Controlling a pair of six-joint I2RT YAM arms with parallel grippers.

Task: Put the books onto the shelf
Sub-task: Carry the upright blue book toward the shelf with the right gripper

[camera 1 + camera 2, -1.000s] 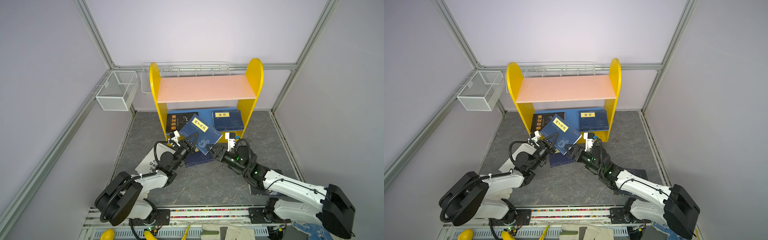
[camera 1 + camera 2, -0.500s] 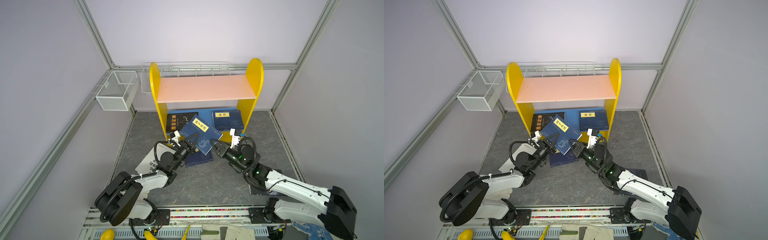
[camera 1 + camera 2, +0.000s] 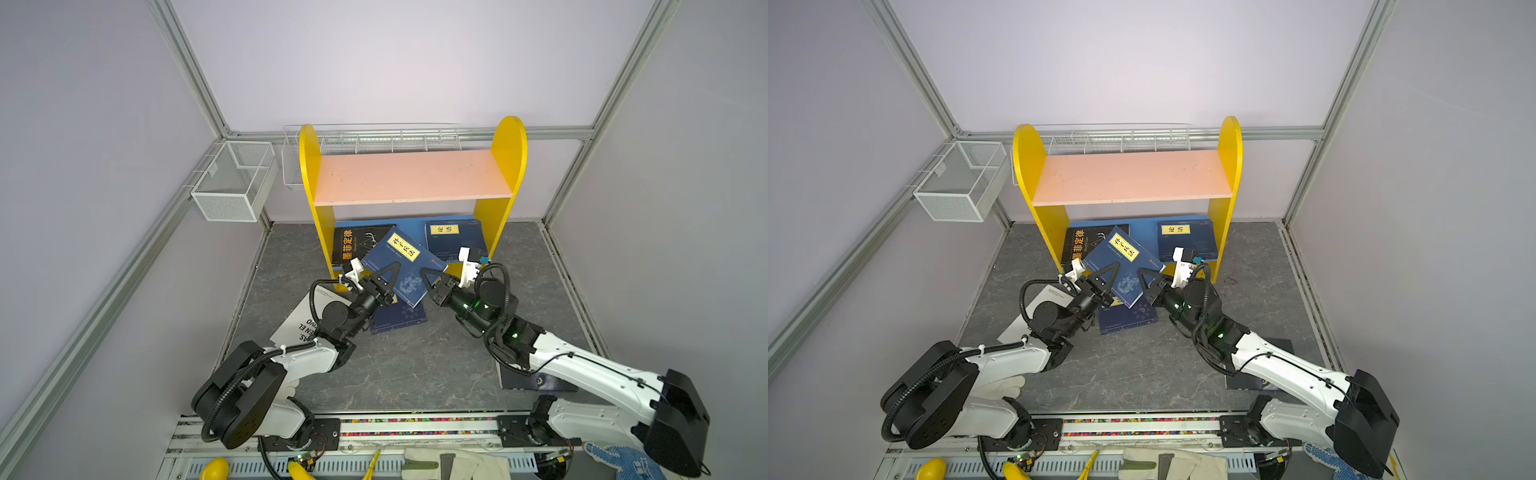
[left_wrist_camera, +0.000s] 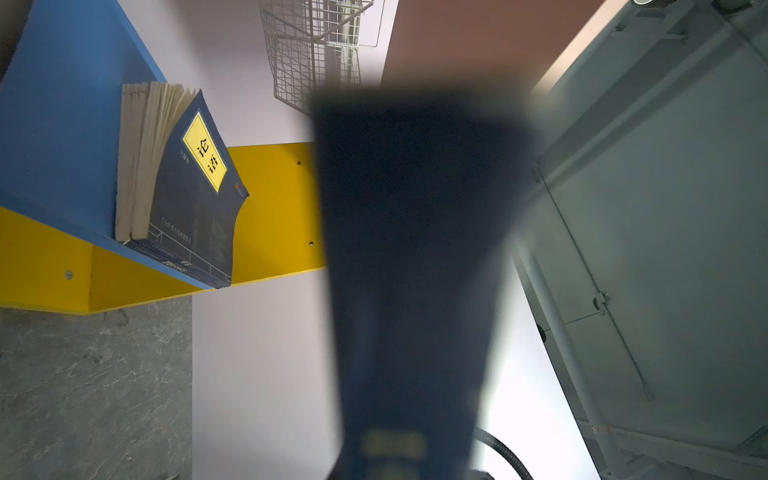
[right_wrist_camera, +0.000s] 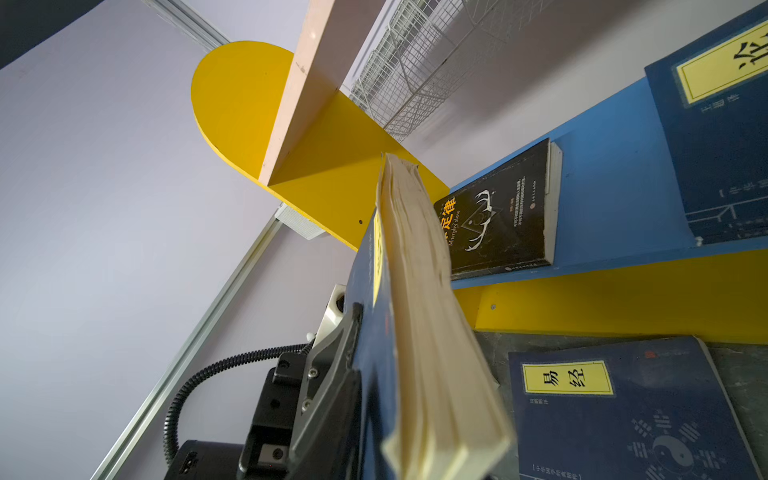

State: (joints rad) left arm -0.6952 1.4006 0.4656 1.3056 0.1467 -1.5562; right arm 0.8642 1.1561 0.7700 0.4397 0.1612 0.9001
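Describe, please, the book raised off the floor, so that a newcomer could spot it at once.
Start at the yellow-sided shelf against the back wall. Before its blue lower board, the tilted navy book hangs between the left tool and the right tool. Unlike the shelved navy book and the floor navy book, lying flat, it is lifted and skewed.

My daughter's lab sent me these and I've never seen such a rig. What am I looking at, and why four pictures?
Two white-and-black robot arms, each ending in a two-fingered gripper, are putting books away. Two pictures look down from overhead, nearly identical; two come from cameras on the arms' wrists, hence the odd close-ups. The left gripper pinches, and the right gripper is closing on, a tilted navy paperback with a yellow label before the yellow-sided shelf. On its blue lower board lie a black orange-titled book and another navy book. A third navy book and a large white book lie on the grey floor.
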